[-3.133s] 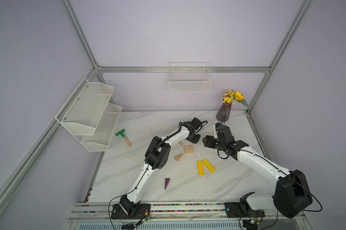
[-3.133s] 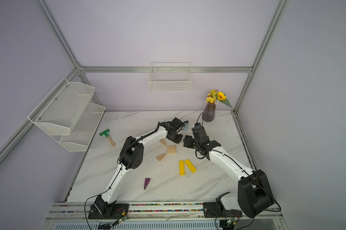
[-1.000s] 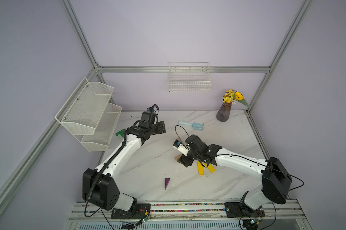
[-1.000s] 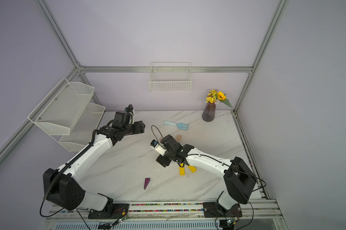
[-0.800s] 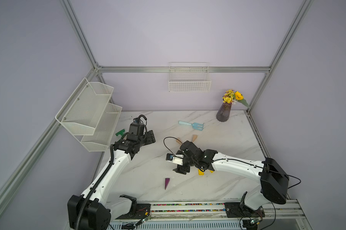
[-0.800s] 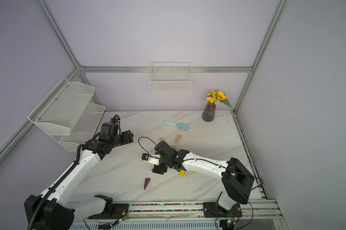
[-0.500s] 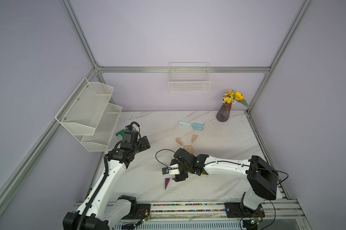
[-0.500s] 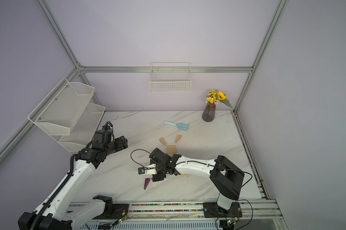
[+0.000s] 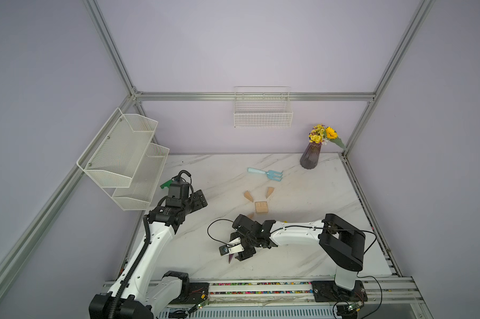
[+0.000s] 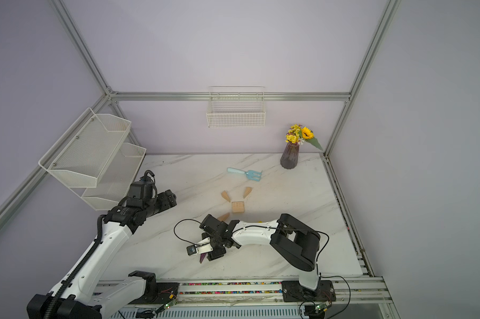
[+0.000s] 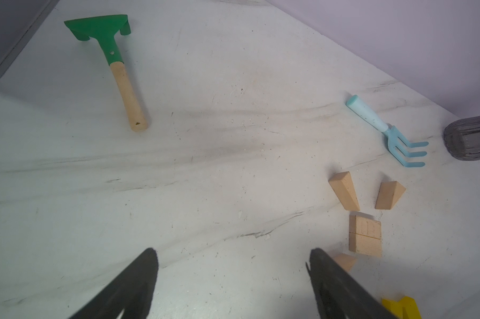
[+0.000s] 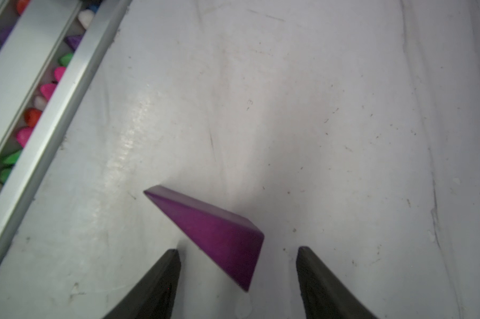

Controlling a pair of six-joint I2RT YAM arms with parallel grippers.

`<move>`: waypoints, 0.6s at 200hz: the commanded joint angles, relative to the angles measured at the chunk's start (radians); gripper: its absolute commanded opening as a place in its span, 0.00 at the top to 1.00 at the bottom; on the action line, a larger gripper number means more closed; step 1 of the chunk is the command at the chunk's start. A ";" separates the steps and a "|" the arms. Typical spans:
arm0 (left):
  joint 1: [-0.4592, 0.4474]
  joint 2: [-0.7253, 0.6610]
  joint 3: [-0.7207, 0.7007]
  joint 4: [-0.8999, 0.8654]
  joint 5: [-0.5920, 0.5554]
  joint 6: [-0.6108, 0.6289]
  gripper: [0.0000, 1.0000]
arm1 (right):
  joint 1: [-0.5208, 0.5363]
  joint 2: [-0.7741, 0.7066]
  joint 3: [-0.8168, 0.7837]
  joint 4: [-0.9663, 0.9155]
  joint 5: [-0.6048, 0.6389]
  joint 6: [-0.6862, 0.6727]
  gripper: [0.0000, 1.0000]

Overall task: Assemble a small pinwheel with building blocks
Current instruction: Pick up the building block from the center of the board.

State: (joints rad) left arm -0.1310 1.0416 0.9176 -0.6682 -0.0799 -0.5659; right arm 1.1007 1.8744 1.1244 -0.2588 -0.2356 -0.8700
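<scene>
The right wrist view shows the whole purple wooden wedge [image 12: 214, 234] lying flat on the white marble bench [image 12: 316, 110]. Its broad end sits between the spread fingers of the right pincer [image 12: 237, 248], touching neither. In a top view only the wedge's tip [image 9: 230, 259] shows beneath that pincer. The left pincer [image 11: 232, 250] gapes wide and empty, well apart from the tan wooden square hub [image 11: 365, 234].

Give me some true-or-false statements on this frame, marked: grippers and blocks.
1. The right gripper is open around the purple wedge. True.
2. The left gripper holds the hammer. False: it is open and empty; the hammer lies on the table.
3. Two tan wedges lie just behind the hub. True.
4. The purple wedge touches the hub. False: it lies apart, near the front rail.
5. The rake is in the wall basket. False: it lies on the table.
</scene>
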 commanded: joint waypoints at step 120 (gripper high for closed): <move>0.008 0.021 -0.011 0.036 0.023 -0.019 0.12 | 0.004 0.069 0.051 0.026 -0.050 0.092 0.58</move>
State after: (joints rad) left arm -0.1307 1.0626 0.9176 -0.6651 -0.0597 -0.5655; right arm 1.1007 1.9423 1.1896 -0.2386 -0.2798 -0.8261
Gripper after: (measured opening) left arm 0.878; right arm 0.407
